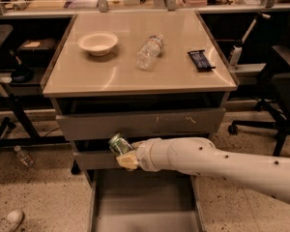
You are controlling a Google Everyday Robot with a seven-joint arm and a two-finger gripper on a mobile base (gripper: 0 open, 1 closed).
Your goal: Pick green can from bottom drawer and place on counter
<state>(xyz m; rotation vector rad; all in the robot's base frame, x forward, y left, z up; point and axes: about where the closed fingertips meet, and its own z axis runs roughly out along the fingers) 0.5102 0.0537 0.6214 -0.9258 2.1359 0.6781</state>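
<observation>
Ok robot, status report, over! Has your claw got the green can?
Claw shut on green can, held above the open bottom drawer. Can not yet on counter. Bowl, water bottle, dark snack bar lie on counter.

Speckled floor, black office chair right, cluttered workbench behind.

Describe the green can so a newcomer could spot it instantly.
Find the grey drawer cabinet with the glossy beige counter; its bottom drawer is pulled open. Just above that drawer, the white arm's tool grips the green can, tilted in mid-air. It's the only green, silver-topped can, unlike the clear bottle lying on the counter.
</observation>
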